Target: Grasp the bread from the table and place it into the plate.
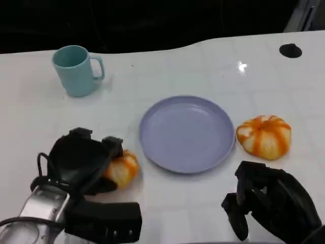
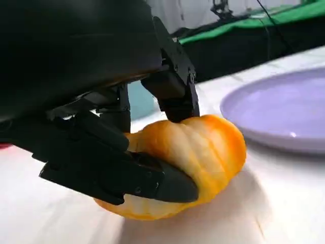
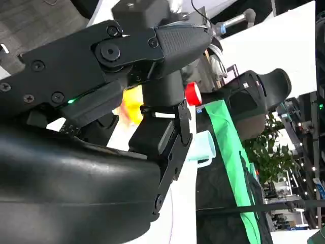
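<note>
Head view: left hand (image 1: 84,160) grips a bread (image 1: 122,169) on the white table (image 1: 203,61), just left of the lavender plate (image 1: 187,133). That bread is round, ridged like a pumpkin, pale yellow with orange stripes. A second bread (image 1: 264,136) lies beside the plate's right rim. Right hand (image 1: 269,203) hovers near it, fingers curled on nothing. A teal mug (image 1: 76,70) stands far left.

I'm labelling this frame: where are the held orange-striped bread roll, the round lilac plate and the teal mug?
Held orange-striped bread roll (image 2: 203,152): left wrist view, its bare side.
Round lilac plate (image 1: 187,133): head view, bare centre.
Teal mug (image 1: 73,71): head view, its outer wall.
</note>
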`<act>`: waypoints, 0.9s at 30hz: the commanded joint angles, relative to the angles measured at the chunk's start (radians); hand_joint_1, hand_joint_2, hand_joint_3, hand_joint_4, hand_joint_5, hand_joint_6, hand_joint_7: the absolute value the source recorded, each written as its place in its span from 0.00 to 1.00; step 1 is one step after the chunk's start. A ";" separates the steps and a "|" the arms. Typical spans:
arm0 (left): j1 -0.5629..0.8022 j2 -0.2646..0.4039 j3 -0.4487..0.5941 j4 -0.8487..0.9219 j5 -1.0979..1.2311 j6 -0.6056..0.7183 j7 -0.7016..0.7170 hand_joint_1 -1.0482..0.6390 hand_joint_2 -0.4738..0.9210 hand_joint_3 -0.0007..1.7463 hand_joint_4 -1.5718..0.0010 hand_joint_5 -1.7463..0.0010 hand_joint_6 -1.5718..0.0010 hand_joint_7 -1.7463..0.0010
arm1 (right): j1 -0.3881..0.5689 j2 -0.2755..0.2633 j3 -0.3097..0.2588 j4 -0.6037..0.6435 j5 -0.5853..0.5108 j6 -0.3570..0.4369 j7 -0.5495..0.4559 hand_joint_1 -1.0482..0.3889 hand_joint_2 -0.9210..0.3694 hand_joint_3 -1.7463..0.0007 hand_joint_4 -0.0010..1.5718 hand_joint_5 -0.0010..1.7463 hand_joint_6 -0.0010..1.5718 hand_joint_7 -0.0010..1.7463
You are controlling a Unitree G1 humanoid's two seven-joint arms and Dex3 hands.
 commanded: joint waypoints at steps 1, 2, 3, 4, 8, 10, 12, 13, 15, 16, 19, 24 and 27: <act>0.035 0.032 0.052 -0.099 0.004 0.041 -0.037 0.47 0.80 0.42 0.44 0.00 0.56 0.06 | 0.004 -0.009 -0.007 -0.009 0.010 0.006 -0.003 0.06 0.00 0.81 0.77 0.95 0.66 0.86; 0.034 0.035 0.060 -0.110 0.008 0.049 -0.045 0.47 0.78 0.45 0.44 0.00 0.56 0.07 | 0.004 -0.008 -0.007 -0.010 0.010 0.007 -0.004 0.06 0.00 0.81 0.77 0.95 0.66 0.86; 0.032 0.037 0.067 -0.117 0.011 0.053 -0.047 0.47 0.76 0.49 0.44 0.00 0.53 0.13 | 0.004 -0.009 -0.006 -0.010 0.008 0.007 -0.004 0.07 0.00 0.81 0.77 0.95 0.66 0.86; 0.030 0.036 0.075 -0.121 0.013 0.057 -0.044 0.46 0.73 0.54 0.43 0.00 0.49 0.22 | 0.004 -0.008 -0.006 -0.008 0.008 0.005 -0.004 0.07 0.00 0.81 0.77 0.95 0.65 0.86; 0.021 0.028 0.093 -0.137 0.036 0.093 -0.050 0.45 0.73 0.52 0.43 0.00 0.41 0.42 | 0.004 -0.004 -0.005 -0.009 0.005 0.009 -0.012 0.06 0.00 0.81 0.77 0.95 0.66 0.87; 0.011 0.022 0.102 -0.141 0.039 0.102 -0.045 0.45 0.80 0.41 0.43 0.00 0.36 0.58 | 0.003 -0.005 -0.004 -0.006 0.005 0.009 -0.012 0.06 0.00 0.82 0.77 0.95 0.66 0.87; -0.002 0.020 0.109 -0.133 0.028 0.073 -0.005 0.46 0.83 0.35 0.43 0.00 0.30 0.71 | 0.001 -0.005 -0.005 -0.005 0.008 0.010 -0.010 0.06 0.00 0.82 0.77 0.95 0.66 0.87; -0.013 0.016 0.112 -0.120 0.018 0.049 0.024 0.45 0.83 0.34 0.43 0.00 0.29 0.69 | 0.000 -0.007 -0.005 -0.003 0.009 0.010 -0.008 0.06 0.00 0.82 0.77 0.95 0.66 0.87; -0.039 0.005 0.115 -0.092 -0.005 0.003 0.067 0.45 0.79 0.42 0.43 0.00 0.41 0.40 | -0.002 -0.008 -0.006 0.000 0.011 0.008 -0.003 0.06 0.00 0.82 0.76 0.95 0.66 0.87; -0.054 -0.001 0.114 -0.076 -0.014 -0.017 0.083 0.45 0.77 0.46 0.43 0.00 0.45 0.32 | -0.002 -0.008 -0.006 0.001 0.010 0.008 -0.004 0.07 0.00 0.81 0.76 0.95 0.65 0.87; -0.106 -0.022 0.109 -0.013 -0.045 -0.080 0.128 0.45 0.73 0.53 0.42 0.00 0.54 0.12 | -0.001 -0.005 -0.007 0.003 0.009 0.010 -0.009 0.07 0.00 0.82 0.76 0.95 0.65 0.87; -0.196 -0.073 0.090 0.097 -0.073 -0.159 0.190 0.45 0.67 0.54 0.41 0.00 0.57 0.01 | 0.000 -0.004 -0.005 0.009 0.007 0.003 -0.002 0.07 0.00 0.81 0.76 0.95 0.65 0.88; -0.243 -0.109 0.072 0.159 -0.094 -0.217 0.220 0.46 0.58 0.66 0.39 0.00 0.55 0.00 | 0.002 -0.004 -0.004 0.008 0.006 0.001 -0.002 0.07 0.00 0.81 0.75 0.96 0.64 0.88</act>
